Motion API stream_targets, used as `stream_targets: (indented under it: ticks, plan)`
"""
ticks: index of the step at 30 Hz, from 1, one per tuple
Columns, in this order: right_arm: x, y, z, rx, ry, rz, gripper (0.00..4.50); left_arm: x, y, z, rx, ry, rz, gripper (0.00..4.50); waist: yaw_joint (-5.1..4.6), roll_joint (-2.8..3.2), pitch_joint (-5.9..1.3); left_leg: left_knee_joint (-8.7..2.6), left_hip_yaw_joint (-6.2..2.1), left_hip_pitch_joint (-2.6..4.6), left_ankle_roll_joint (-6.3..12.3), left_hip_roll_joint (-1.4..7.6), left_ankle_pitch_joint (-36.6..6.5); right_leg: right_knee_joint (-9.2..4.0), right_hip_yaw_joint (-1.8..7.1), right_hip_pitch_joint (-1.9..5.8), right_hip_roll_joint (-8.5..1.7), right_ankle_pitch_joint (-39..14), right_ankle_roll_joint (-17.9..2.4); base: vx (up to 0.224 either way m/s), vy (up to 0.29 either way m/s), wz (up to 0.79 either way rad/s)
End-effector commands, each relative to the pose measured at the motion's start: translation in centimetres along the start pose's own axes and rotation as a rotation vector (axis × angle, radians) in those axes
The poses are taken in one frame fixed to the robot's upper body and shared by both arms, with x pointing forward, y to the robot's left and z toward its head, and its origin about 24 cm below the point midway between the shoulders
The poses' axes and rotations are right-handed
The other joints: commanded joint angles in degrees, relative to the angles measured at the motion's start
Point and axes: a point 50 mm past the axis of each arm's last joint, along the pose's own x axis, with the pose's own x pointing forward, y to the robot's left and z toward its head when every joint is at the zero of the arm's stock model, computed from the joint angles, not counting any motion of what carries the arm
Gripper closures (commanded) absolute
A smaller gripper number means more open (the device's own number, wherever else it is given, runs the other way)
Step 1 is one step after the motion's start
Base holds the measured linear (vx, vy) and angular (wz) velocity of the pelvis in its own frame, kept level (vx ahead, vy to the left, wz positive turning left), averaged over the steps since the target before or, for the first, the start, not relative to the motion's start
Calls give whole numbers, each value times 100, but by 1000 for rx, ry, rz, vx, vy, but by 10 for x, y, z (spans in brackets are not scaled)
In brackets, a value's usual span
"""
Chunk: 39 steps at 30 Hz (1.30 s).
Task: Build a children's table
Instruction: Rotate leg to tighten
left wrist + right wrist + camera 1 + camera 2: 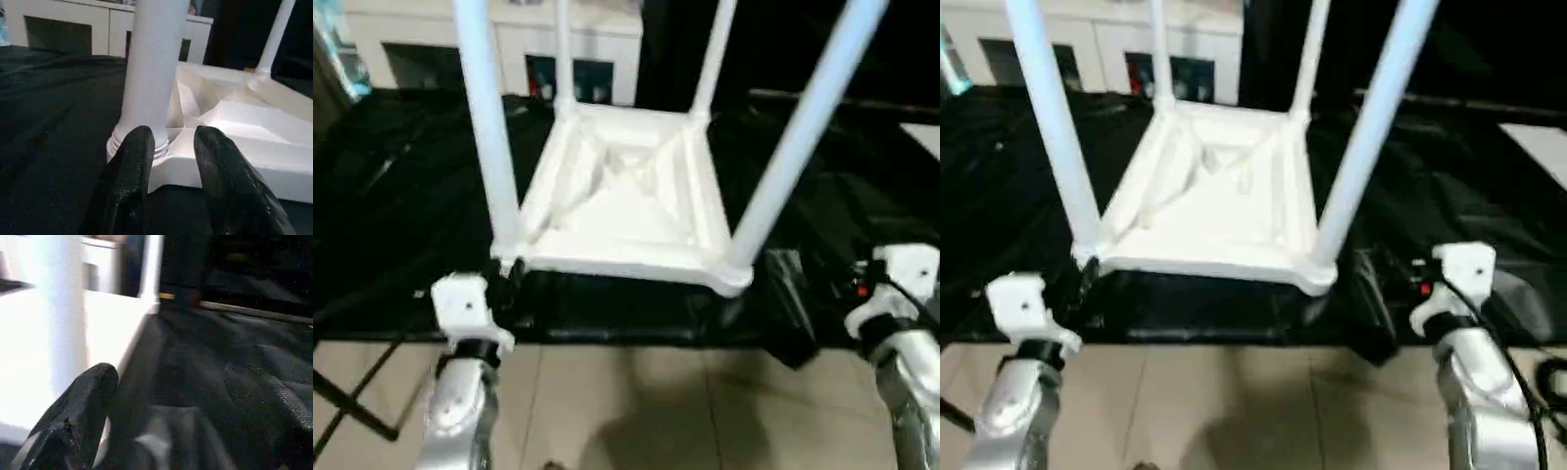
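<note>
Lying upside down on the black-draped counter, the children's table shows its ribbed underside, and all four white legs stand upright in the corner sockets, rising past the top of the head views. The near-left leg and near-right leg stand at the counter's front edge; the far-left leg and far-right leg stand toward the white cabinet behind. The left gripper sits just in front of the near-left leg's base, its black fingers partly spread with a gap between them, holding nothing and not closed on the leg. The right gripper hovers beside the table's near-right corner, its fingers spread wide and empty over the black cloth. Tan floor tiles lie below the counter's edge.
</note>
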Motion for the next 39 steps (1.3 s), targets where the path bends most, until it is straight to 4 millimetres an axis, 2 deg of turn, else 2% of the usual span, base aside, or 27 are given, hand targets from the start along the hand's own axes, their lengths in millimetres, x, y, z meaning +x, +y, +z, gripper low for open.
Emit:
stream_targets:
  ticks: [1,2,4,6,7,8,9,10,11,12,14,15,16,17,18,19,20,22,24,25,29,33,34,36,37,38,39]
  plan:
    - [2,5,0,27,15,94,62,2,5,6,38,-18,32,286,-99,31,-133,-898,-618,187,-1199,852,-3939,-469,298,-101,-405,-2109,-768,-76,-5,-9]
    - [3,8,-1,32,24,123,62,4,7,6,56,-14,26,286,-105,-44,-135,-856,-587,195,-1292,820,-4058,-544,332,-125,-532,-2111,-781,-52,-10,-8]
    - [6,14,-7,53,55,149,62,7,11,10,107,-9,35,286,-82,-46,-142,-830,-559,123,-1212,795,-3588,-613,366,-86,-666,-2087,-805,-26,-5,-4]
    - [12,20,-18,49,95,141,62,17,14,18,136,-18,28,286,-39,86,-168,-847,-560,130,-1236,786,-3276,-588,340,-74,-654,-1759,-839,-24,12,-18]
    - [12,21,-18,50,96,140,62,17,14,18,136,-18,26,286,-50,28,-185,-852,-531,140,-1233,788,-3172,-602,332,-80,-621,-1563,-842,0,0,0]
    - [12,24,-24,60,112,134,62,21,14,22,138,-21,12,286,-25,49,-175,-873,-534,135,-1260,802,-3077,-566,321,-76,-602,-1243,-869,0,0,0]
    - [14,27,-24,56,114,138,62,25,15,23,147,-13,11,286,24,246,-177,-880,-555,144,-1311,793,-3083,-512,326,-64,-601,-1051,-892,0,0,0]
    - [12,30,-22,83,101,149,62,28,16,24,141,-5,13,286,18,95,-185,-877,-508,125,-1206,810,-2833,-511,326,-48,-598,-715,-929,0,0,0]
    - [11,34,-21,94,102,152,62,31,17,25,149,-11,21,286,79,367,-193,-885,-503,176,-1220,793,-2807,-489,325,-60,-574,-526,-949,0,0,0]
    - [9,37,-20,95,96,168,62,34,17,25,139,-14,20,286,82,435,-196,-871,-483,196,-1228,782,-2872,-507,330,-81,-553,-480,-934,0,0,0]
    - [3,45,-24,83,120,199,62,38,18,23,83,-2,10,286,86,454,-226,-828,-430,182,-1046,770,-2701,-560,345,-26,-544,-243,-1009,0,0,0]
    - [2,49,-24,79,121,216,62,40,19,22,69,1,11,286,144,757,-203,-853,-476,172,-1059,775,-2758,-470,358,1,-585,-233,-1059,0,0,0]
    - [0,53,-23,90,109,250,62,41,21,21,83,9,24,256,141,547,-256,-809,-419,155,-809,776,-2343,-497,367,25,-578,83,-1121,55,-3,-6]
    - [-1,57,-22,99,97,273,62,43,23,21,98,14,34,250,182,637,-309,-751,-369,126,-406,760,-1609,-449,378,97,-636,586,-1265,0,0,0]
    - [-2,61,-22,89,115,301,62,44,26,20,90,11,57,250,192,632,-306,-734,-324,144,-191,760,-1336,-478,384,68,-630,768,-1318,0,0,0]
    - [-2,61,-22,89,115,301,62,44,26,20,90,11,57,250,211,733,-324,-703,-294,154,90,779,-950,-458,374,78,-637,1017,-1413,40,-63,4]
    - [-3,68,-21,93,122,349,62,44,31,20,94,25,78,244,212,753,-328,-699,-277,151,243,783,-927,-446,356,80,-607,1003,-1445,23,-67,4]
    - [-3,73,-18,100,135,398,62,40,35,21,54,29,89,214,227,682,-313,-707,-277,146,381,811,-1030,-457,354,85,-613,664,-1471,18,-59,3]
    - [-1,76,-17,98,138,414,62,33,37,20,14,29,84,207,239,616,-277,-744,-282,141,339,834,-1319,-487,346,84,-611,-6,-1495,0,0,0]
    - [0,77,-16,98,135,424,62,31,36,20,-2,24,86,207,236,658,-270,-765,-304,153,202,850,-1540,-480,343,79,-610,-394,-1494,0,0,0]
    - [4,82,-15,118,112,447,27,26,31,19,-39,23,47,165,237,627,-234,-829,-310,218,-341,833,-2290,-544,387,-20,-572,-1152,-1289,0,0,0]
    - [9,86,-14,145,95,446,0,29,23,17,-63,54,-68,130,304,610,-237,-866,-319,240,-575,828,-2414,-558,408,-62,-565,-1189,-1119,0,0,0]
    - [10,88,-12,165,87,449,0,31,12,14,-37,75,-221,124,336,672,-250,-873,-321,256,-648,825,-2397,-543,419,-77,-562,-1054,-1085,0,0,0]
    - [11,88,-11,164,81,445,0,39,13,6,41,121,-254,113,344,650,-261,-887,-301,271,-706,796,-2454,-537,416,-111,-512,-958,-980,0,0,0]
    - [11,88,-12,161,81,444,0,47,18,3,71,134,-221,100,331,732,-257,-892,-294,298,-815,784,-2534,-543,416,-132,-488,-802,-938,0,0,0]
    - [10,86,-12,154,82,434,0,51,20,2,70,141,-195,81,323,673,-268,-884,-288,313,-856,774,-2556,-529,435,-116,-499,-687,-940,0,0,0]
    - [9,84,-13,148,83,425,0,53,21,1,64,143,-175,81,312,642,-289,-897,-315,238,-797,798,-2291,-488,436,-21,-547,-428,-1002,0,0,0]
